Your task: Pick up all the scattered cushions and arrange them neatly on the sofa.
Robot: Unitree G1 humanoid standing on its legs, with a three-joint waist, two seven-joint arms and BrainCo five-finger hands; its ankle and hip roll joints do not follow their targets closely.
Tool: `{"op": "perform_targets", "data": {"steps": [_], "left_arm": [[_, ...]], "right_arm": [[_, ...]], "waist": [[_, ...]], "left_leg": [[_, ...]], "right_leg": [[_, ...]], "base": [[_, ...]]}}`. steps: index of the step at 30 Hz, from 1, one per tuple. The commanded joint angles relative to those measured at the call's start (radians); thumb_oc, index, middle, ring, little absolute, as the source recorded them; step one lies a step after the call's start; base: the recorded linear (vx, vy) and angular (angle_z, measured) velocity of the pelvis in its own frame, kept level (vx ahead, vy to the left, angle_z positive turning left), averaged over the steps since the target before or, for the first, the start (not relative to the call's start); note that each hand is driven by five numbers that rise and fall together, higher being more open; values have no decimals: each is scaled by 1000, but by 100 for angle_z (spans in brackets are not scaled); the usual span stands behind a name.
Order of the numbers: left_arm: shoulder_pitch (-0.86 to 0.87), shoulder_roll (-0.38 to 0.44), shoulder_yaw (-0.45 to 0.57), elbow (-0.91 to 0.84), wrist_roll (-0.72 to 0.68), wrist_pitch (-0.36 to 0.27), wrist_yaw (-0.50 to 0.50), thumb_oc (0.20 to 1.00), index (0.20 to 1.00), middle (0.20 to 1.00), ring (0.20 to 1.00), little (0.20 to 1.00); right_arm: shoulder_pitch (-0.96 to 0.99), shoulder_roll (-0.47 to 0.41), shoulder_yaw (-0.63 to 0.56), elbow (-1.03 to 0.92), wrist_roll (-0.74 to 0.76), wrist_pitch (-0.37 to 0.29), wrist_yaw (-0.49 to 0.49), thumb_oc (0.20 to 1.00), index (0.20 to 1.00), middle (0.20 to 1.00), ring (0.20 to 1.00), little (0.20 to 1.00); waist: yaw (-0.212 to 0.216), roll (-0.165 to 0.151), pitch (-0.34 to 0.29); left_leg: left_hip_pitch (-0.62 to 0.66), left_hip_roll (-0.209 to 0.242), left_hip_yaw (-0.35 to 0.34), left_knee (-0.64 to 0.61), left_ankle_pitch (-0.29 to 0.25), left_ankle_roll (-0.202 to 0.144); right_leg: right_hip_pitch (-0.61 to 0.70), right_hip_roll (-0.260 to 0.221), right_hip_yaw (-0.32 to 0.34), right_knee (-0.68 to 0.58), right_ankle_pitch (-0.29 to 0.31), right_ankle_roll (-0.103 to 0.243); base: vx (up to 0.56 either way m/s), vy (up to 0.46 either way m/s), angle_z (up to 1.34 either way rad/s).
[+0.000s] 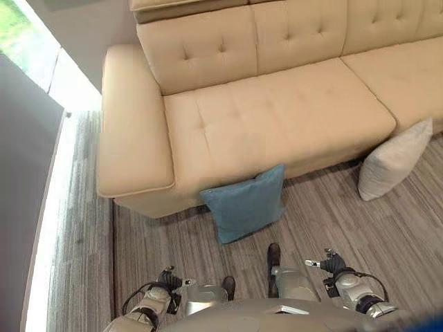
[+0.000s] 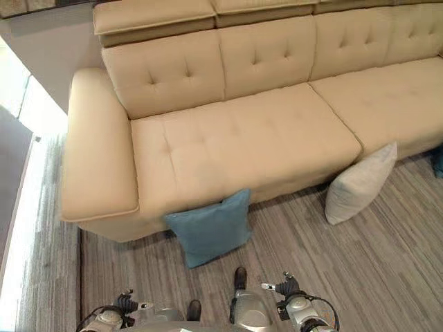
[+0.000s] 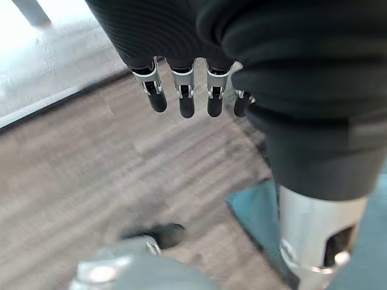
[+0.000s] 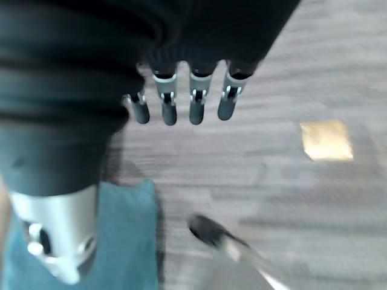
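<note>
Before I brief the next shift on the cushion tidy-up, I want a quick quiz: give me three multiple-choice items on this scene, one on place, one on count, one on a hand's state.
1. Where is the blue cushion?
A. On the sofa seat
B. On the floor, leaning on the sofa front
C. On the armrest

2. How many cushions lean against the sofa?
A. One
B. Two
C. Four

3. How does the left hand stand?
A. Fingers straight, holding nothing
B. Curled round the blue cushion
C. Pinching the white cushion

Answers:
1 B: it stands on the floor, its top edge against the sofa front.
2 B: the blue one and the white cushion.
3 A: the left wrist view shows its fingers hanging straight above bare floor.
</note>
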Motion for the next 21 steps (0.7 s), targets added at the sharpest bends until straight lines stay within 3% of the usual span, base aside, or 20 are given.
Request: {"op": "perform_targets", "data": {"steps": [1, 3, 4, 9, 10, 13, 17, 18, 21], "left_arm": [[-39, -5, -24, -8, -27, -9, 2, 1000, 1000, 1000, 1000, 1000], [-40, -6, -27, -9, -28, -9, 3, 1000, 1000, 1000, 1000, 1000], [-44, -7, -34, -10, -23, -8, 1, 1000, 1000, 1000, 1000, 1000], [-49, -1, -42, -14, -4, -4, -1, 1000, 1000, 1000, 1000, 1000], [-43, 3, -34, -12, -6, -3, -1, 1000, 1000, 1000, 1000, 1000], [-37, 15, -21, -5, -3, -1, 0, 1000, 1000, 1000, 1000, 1000], [-35, 42, 6, -11, -13, -2, 1, 1000, 1000, 1000, 1000, 1000], [-39, 53, 7, -14, -18, -3, 2, 1000, 1000, 1000, 1000, 1000], [-38, 56, 9, -15, -26, -7, 4, 1000, 1000, 1000, 1000, 1000]], "right_arm": [[-23, -65, 4, 2, 46, -30, -29, 1000, 1000, 1000, 1000, 1000], [-19, -64, 3, 6, 49, -31, -29, 1000, 1000, 1000, 1000, 1000], [-10, -63, 0, 17, 54, -30, -28, 1000, 1000, 1000, 1000, 1000], [2, -55, -25, 28, 76, -24, -28, 1000, 1000, 1000, 1000, 1000], [4, -51, -21, 24, 70, -24, -28, 1000, 1000, 1000, 1000, 1000], [6, -44, -25, 20, 65, -27, -31, 1000, 1000, 1000, 1000, 1000], [-10, -41, -20, -2, 47, -21, -25, 1000, 1000, 1000, 1000, 1000], [-17, -38, -22, -16, 57, -24, -23, 1000, 1000, 1000, 1000, 1000], [-19, -37, -26, -27, 77, -28, -21, 1000, 1000, 1000, 1000, 1000]], "waist": [[-1, -23, 62], [-2, -25, 62], [-1, -30, 60], [-8, -24, 57], [-3, -21, 53], [2, -28, 34], [25, -28, 38], [19, -25, 49], [4, -21, 48]], "left_leg": [[-112, 60, 114, 147, -18, -26], [-119, 67, 137, 146, -22, -24], [-134, 75, 182, 106, -30, -18], [-155, 90, 306, 2, 21, -13], [-138, 66, 275, -31, 17, -9], [-118, 49, 269, -63, 15, 5], [-82, 27, 264, -91, -6, 43], [-85, 18, 244, -83, -9, 53], [-77, 0, 212, -88, -15, 61]], "right_leg": [[52, -3, 38, 75, -154, 31], [65, -3, 25, 68, -161, 29], [86, -4, -4, 50, -168, 31], [111, 5, -49, 33, -175, 42], [111, 6, -47, 44, -180, 45], [111, -7, -53, 63, -189, 58], [65, -50, -47, 215, -209, 91], [21, -44, -11, 289, -211, 98], [-19, -13, 73, 292, -204, 99]], "base": [[-22, -193, 72], [18, -126, 58], [54, -35, 81], [79, 41, 53], [189, 181, 15], [145, 146, 2], [74, 180, 6], [63, 174, 7], [77, 72, 58]]}}
